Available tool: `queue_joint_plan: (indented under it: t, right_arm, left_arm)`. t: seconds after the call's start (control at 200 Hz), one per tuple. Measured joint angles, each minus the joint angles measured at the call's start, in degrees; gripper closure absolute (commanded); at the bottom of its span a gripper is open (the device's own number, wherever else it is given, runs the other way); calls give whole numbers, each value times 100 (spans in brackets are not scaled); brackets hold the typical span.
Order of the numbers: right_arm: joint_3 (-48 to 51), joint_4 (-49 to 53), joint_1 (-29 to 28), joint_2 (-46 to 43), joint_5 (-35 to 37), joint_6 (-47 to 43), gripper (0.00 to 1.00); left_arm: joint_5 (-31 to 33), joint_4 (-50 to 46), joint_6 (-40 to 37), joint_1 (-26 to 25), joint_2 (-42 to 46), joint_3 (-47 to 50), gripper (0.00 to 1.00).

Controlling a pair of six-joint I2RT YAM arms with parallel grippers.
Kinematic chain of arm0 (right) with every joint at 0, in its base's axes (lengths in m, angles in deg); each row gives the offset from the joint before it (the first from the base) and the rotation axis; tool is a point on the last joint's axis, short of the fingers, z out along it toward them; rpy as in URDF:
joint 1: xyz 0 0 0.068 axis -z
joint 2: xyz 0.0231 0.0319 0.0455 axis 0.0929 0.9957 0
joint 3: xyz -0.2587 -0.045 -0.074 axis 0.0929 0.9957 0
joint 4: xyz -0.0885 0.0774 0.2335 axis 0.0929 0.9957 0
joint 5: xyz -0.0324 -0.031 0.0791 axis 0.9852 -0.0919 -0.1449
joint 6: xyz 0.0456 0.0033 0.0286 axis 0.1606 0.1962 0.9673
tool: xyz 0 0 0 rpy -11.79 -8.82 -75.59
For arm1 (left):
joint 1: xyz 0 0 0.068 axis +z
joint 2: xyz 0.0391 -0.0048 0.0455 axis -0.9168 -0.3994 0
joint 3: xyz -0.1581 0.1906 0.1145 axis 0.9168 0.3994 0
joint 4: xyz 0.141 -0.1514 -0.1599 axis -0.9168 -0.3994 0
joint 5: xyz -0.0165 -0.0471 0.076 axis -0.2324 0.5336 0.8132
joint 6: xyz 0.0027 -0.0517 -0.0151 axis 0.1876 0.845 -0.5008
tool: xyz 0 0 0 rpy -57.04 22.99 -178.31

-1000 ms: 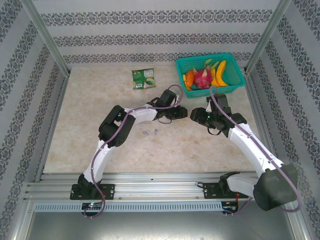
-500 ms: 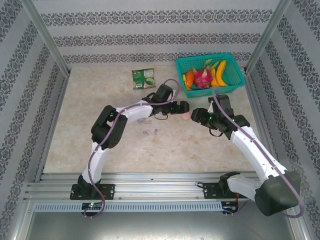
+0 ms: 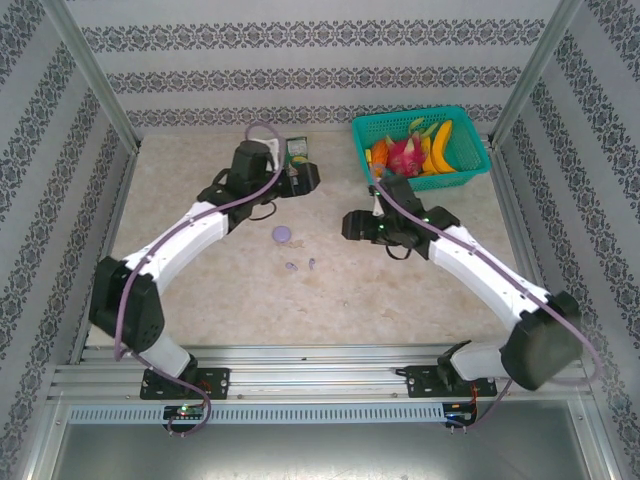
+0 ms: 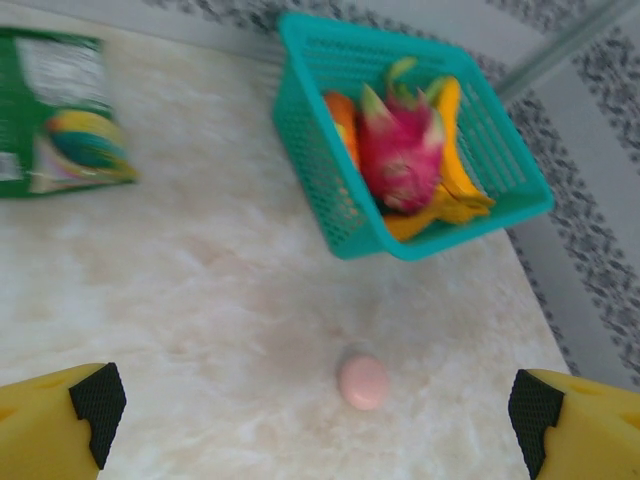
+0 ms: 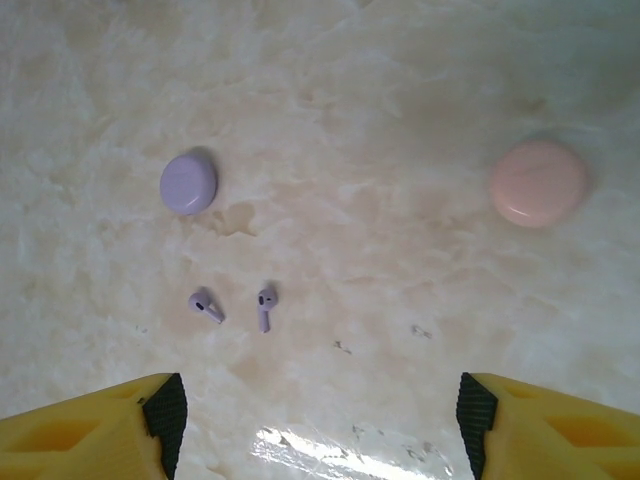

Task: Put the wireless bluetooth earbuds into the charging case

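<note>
Two lavender earbuds [image 5: 205, 305] [image 5: 265, 305] lie loose on the marble table, also seen from above [image 3: 291, 266] [image 3: 312, 264]. A round lavender charging case [image 5: 188, 183] [image 3: 283, 235] lies closed just beyond them. A round pink case [image 5: 537, 183] [image 4: 362, 381] lies closed further right. My right gripper [image 5: 320, 415] [image 3: 350, 224] hovers open above the table near the earbuds, holding nothing. My left gripper [image 4: 312, 410] [image 3: 308, 178] is open and empty at the back, beside the snack bag, looking toward the pink case.
A teal basket [image 3: 470, 160] [image 4: 300, 130] of fruit stands at the back right. A green snack bag [image 3: 288, 152] [image 4: 60, 120] lies at the back centre. Metal frame posts and patterned walls enclose the table.
The left arm swung from the centre to the back left and opened, leaving the pink case on the table. The right gripper moved left and opened wider. The lavender case is now uncovered.
</note>
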Motion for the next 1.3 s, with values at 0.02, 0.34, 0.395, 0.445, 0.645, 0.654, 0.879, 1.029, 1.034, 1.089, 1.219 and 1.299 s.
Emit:
queue_joint_plan:
  t: [0.02,0.34,0.395,0.445,0.645,0.654,0.879,1.029,1.034,1.089,1.219,1.299]
  right_arm:
    - [-103,11,-70,133,35,-4,23]
    - [-1967,431,-1067,2450,673,216,20]
    - [-2367,564,-1200,2894,772,319,20]
    - [-2750,684,-1292,3285,885,409,20]
    - [-4240,1204,-1541,4607,1320,800,20]
    - [-4280,1220,-1541,4645,1331,815,20]
    - [-5694,1775,-1676,5571,1681,1003,20]
    - [-6502,2076,-1766,6105,1860,1008,21]
    - [-6513,2081,-1768,6116,1864,1008,21]
    - [-6631,2149,-1794,6242,1910,1021,21]
    - [-6658,2267,-1818,6428,1993,1019,21]
    - [-6690,2315,-1827,6533,1993,1014,22]
  left_arm:
    - [81,-2,-4,66,105,107,0]
    - [866,-61,249,1309,1228,1718,0]
    - [907,-59,407,1563,1405,1934,0]
    - [935,-63,555,1827,1561,2122,0]
    - [933,-42,1005,2621,1921,2629,0]
    - [929,-39,1019,2647,1934,2656,0]
    - [695,-31,1226,2909,2013,2959,0]
    - [551,11,1285,2979,2013,2983,0]
    - [546,13,1285,2979,2013,2983,0]
    - [511,17,1285,2992,2015,2983,0]
    - [455,24,1285,3018,2026,2983,0]
    - [407,33,1283,3023,2046,2983,0]
